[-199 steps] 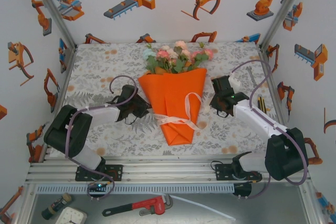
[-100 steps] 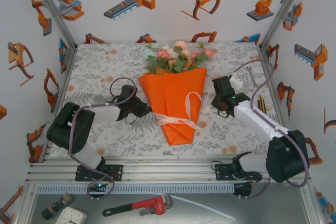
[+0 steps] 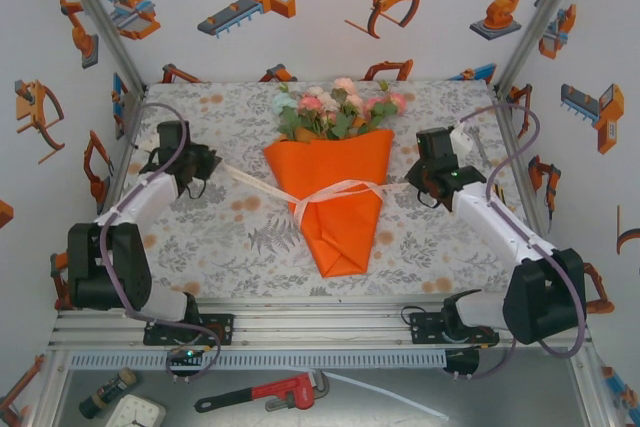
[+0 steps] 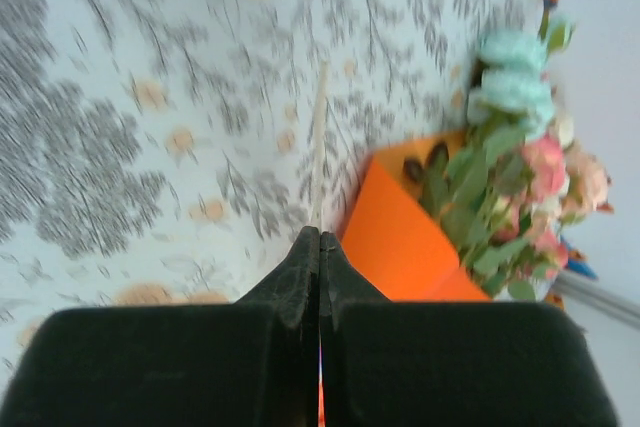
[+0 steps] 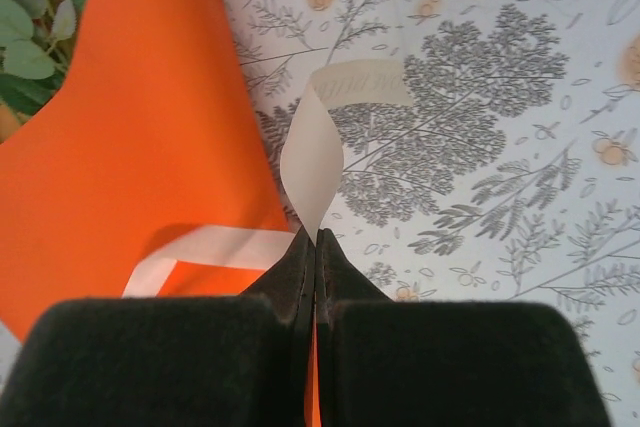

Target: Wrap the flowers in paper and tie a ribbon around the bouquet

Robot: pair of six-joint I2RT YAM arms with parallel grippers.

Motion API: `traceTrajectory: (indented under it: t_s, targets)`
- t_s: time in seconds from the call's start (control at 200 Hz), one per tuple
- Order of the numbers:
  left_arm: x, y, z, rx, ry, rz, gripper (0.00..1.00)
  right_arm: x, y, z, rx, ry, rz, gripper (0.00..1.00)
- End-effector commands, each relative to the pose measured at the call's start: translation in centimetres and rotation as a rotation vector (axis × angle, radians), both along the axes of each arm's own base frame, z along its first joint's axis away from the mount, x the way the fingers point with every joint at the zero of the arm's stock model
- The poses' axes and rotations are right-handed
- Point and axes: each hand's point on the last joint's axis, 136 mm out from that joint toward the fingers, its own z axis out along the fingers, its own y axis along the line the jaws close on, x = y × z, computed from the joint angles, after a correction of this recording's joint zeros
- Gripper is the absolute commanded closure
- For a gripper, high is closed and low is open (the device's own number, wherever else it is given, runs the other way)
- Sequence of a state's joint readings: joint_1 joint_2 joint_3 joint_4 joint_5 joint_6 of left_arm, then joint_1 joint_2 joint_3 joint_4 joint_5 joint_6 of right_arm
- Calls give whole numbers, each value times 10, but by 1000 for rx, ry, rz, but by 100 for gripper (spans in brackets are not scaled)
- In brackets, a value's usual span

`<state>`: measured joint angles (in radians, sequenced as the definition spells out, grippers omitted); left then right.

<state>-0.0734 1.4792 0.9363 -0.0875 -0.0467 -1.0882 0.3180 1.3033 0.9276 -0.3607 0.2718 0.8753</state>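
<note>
Both jaws are clamped shut on the ribbon [image 3: 340, 187], your left gripper [image 3: 212, 165] holding one end out toward 9 o'clock and your right gripper [image 3: 413, 187] the other toward 3, across the already wrapped bouquet [image 3: 340, 232] at centre; only cinching the knot appears left.

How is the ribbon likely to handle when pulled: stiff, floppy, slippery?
Probably floppy: the free end of the ribbon curls over beyond the right gripper. Likely thin and light: it shows as a fine line from the left gripper. It may slide on the smooth paper.
</note>
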Motion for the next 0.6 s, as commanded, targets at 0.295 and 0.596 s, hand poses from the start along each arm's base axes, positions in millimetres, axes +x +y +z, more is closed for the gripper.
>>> traceTrajectory:
  t_s: [0.295, 0.596]
  targets:
    - [20, 93, -5, 184, 89, 81, 100, 34, 2, 9, 20, -94, -12, 100]
    - [-5, 44, 1, 193, 33, -141, 50, 39, 2, -14, -13, -42, 51, 100]
